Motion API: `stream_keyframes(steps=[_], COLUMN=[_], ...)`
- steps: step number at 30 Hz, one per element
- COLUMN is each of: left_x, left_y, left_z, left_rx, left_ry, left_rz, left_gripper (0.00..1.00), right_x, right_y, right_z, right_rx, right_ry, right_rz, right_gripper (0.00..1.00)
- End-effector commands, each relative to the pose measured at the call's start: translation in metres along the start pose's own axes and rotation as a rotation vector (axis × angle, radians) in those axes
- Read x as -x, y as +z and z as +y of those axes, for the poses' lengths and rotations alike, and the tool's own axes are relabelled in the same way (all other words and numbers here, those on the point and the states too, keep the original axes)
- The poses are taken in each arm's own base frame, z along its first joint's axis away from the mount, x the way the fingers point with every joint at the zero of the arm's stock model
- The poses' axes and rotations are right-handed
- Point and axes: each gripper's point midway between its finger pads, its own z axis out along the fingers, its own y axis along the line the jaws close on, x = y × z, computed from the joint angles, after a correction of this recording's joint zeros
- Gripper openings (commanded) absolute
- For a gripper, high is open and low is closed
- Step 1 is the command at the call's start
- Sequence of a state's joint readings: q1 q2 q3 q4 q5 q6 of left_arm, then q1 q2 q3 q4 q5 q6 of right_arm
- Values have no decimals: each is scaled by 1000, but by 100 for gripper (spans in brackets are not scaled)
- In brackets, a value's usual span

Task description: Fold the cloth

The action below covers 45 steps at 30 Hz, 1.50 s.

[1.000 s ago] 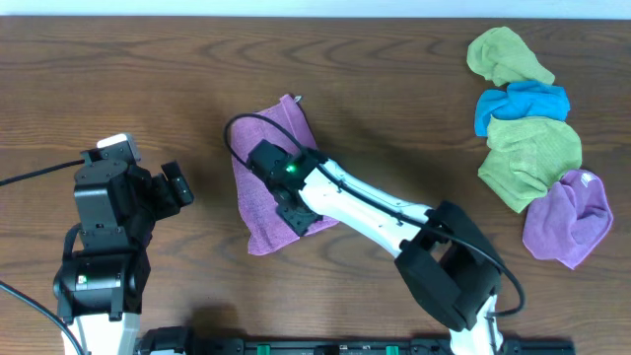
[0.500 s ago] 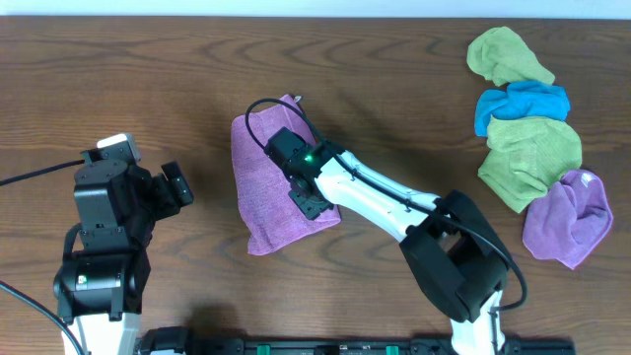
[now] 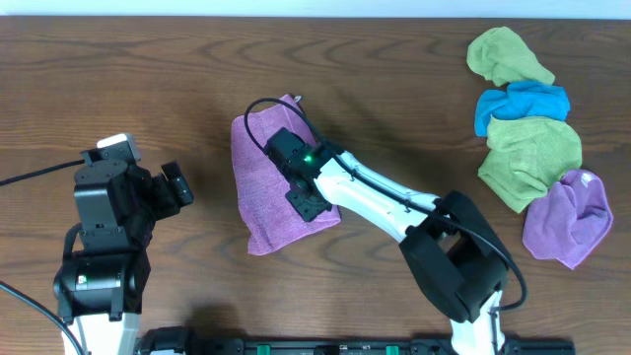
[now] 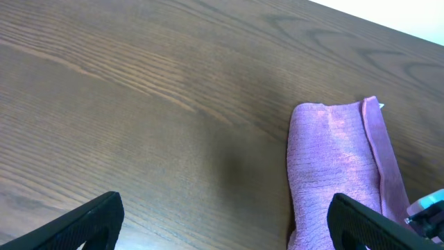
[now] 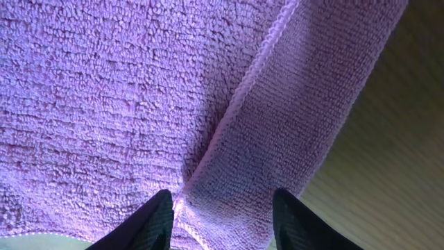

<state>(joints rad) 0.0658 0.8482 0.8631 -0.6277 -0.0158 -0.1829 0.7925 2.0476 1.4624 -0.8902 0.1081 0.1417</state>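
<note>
The right claw [image 5: 220, 208] hangs low over the cloth [image 5: 104, 104]. Its wrist view shows what no other view does: the two fingers [image 5: 158, 217] stand about half apart, with a raised hem of the folded-over layer running up between them toward 1 o'clock. Whether they pinch that hem or only rest on it, I cannot tell. A strip of bare table [image 5: 388, 167] shows at 3 o'clock of that hem. From overhead the fingers are hidden under the wrist, but the view places the claw on the cloth's right half, near its 4 o'clock corner, with the arm reaching in from 5 o'clock. The cloth lies just left of the table's middle, folded into a tall strip with a narrower flap along its right side and a small white tag [image 3: 298, 99] at its 1 o'clock corner. The left claw [image 4: 229, 226] is spread wide with only bare wood between its fingers. Its wrist view catches the cloth at 3 o'clock, well apart from it. Only the overhead view shows the other cloths at the table's 2 to 3 o'clock: a green one [image 3: 508, 54], a blue one [image 3: 523, 106], a second green [image 3: 532, 158] and a lavender one [image 3: 570, 219], bunched in a column.
</note>
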Motion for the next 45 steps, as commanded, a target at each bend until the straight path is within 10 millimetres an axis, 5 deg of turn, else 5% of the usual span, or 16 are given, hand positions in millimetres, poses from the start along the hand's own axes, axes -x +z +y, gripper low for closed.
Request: stream_keyframes(steps=[1, 9, 18, 20, 21, 22, 23, 27, 33, 37, 42, 45], left_x=[11, 11, 11, 11, 11, 11, 11, 11, 11, 11, 11, 11], left_y=[-6, -6, -6, -6, -6, -6, -6, -6, -6, -6, -6, -6], left_z=[3, 3, 3, 3, 3, 3, 3, 3, 3, 3, 3, 3], left_rx=[16, 16, 19, 19, 19, 19, 19, 19, 19, 19, 19, 19], left_ry=[1, 1, 1, 1, 1, 3, 5, 5, 5, 5, 14, 16], left_rz=[-32, -32, -32, -33, -32, -33, -32, -32, -32, -33, -32, -32], left_gripper=[95, 95, 95, 95, 95, 95, 95, 95, 95, 95, 95, 95], right_x=[-5, -7, -6, -6, -6, -6, -8, -18, -15, -14, -14, -11], right_y=[8, 21, 22, 22, 22, 22, 22, 21, 21, 22, 24, 20], right_z=[-2, -1, -10, -10, -10, -10, -10, -3, -2, -2, -6, -19], right_rx=[0, -3, -39, -41, -41, -41, -40, 0, 3, 4, -20, -92], right_ry=[15, 1, 9, 9, 9, 8, 7, -5, -4, -3, -4, -4], right_rz=[22, 45, 39, 39, 39, 43, 50, 90, 81, 76, 76, 60], right_gripper=[46, 41, 2, 2, 12, 47, 56, 59, 38, 34, 1, 1])
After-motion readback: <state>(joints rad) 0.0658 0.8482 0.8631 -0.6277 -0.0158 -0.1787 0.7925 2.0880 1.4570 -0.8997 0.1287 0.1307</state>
